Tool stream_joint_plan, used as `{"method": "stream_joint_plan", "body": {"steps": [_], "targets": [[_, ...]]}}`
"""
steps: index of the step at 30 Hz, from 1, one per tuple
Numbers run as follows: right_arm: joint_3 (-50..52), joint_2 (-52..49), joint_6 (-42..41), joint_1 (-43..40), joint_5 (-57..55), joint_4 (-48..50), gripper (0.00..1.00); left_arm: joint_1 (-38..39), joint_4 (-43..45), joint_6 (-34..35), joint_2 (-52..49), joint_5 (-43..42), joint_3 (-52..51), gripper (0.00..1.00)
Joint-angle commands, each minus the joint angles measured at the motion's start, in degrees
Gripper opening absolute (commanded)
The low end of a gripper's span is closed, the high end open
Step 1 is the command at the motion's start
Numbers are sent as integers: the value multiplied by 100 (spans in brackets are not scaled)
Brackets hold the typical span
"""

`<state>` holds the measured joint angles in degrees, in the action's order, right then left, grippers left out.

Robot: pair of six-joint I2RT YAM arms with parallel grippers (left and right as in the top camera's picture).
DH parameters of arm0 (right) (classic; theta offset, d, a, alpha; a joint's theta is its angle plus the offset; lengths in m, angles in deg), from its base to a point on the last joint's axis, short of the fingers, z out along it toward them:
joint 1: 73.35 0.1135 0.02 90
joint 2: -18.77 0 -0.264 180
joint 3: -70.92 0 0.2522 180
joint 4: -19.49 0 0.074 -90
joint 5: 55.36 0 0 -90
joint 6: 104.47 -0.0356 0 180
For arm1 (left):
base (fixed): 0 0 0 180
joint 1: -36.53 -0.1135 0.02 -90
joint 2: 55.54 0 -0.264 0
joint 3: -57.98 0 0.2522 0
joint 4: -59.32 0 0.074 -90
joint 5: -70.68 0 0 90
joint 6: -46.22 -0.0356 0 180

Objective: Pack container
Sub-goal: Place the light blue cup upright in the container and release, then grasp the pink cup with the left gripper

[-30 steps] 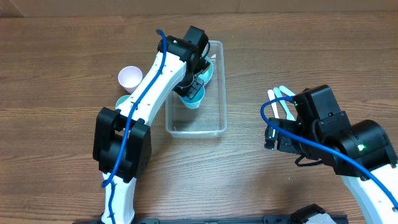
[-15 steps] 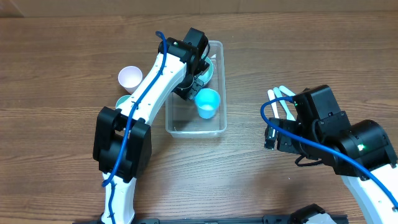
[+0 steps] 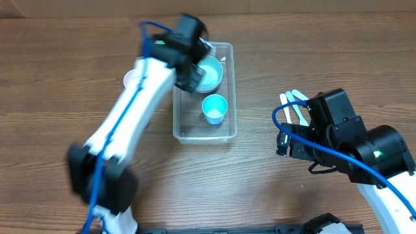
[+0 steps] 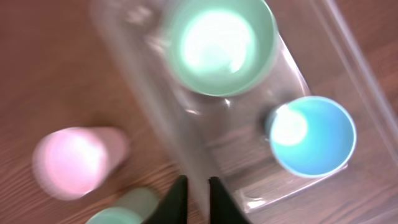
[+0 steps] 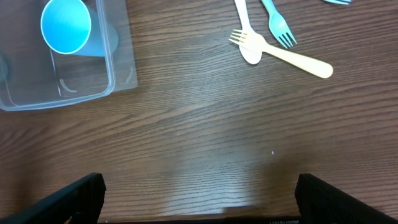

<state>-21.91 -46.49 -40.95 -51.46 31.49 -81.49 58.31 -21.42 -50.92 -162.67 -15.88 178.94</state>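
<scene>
Overhead: left arm has swung leftward, blurred; blue cup (image 3: 214, 108) now stands upright in the container (image 3: 195, 129), mid table (image 3: 58, 71). Left wrist: left tool (image 4: 197, 198) tips nearly together, empty, near its left wall. Right wrist: right tool (image 5: 199, 193) wide apart; container half cut off. Likely light, slick, thin: pinch the rim.

Even light, motion-blurred container (image 4: 231, 148), soft glare

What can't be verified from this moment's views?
- Left gripper: left wrist view, blurred and cut by the bottom edge; open or shut unclear.
- Pink cup: overhead, mostly under the blurred left arm.
- Cutlery: overhead, right arm covers most.
- Green object: left wrist view, blurred, cut by the bottom edge.
</scene>
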Motion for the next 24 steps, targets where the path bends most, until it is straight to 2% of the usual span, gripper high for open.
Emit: {"method": "stream_joint_plan", "body": {"steps": [1,4,6,11,13,17,24], "targets": [[-11,-4,37,22,-13,15,100,-1185,-87,175,802,-341,70,18],[-11,-2,37,22,-13,15,100,-2208,-354,-302,850,-640,-31,24],[-11,-2,37,22,-13,15,100,-2481,-245,-584,850,-511,-328,28],[-11,-2,37,22,-13,15,100,-2817,1432,-920,833,-798,-1967,50],[-11,-2,37,22,-13,15,100,-2820,1893,-918,793,-798,-2326,54],[-11,-4,37,22,-13,13,100,-2822,2883,-911,704,-822,-3025,58],[-11,-4,37,22,-13,13,100,-2809,3499,-892,-184,-1360,-3161,60]]}}
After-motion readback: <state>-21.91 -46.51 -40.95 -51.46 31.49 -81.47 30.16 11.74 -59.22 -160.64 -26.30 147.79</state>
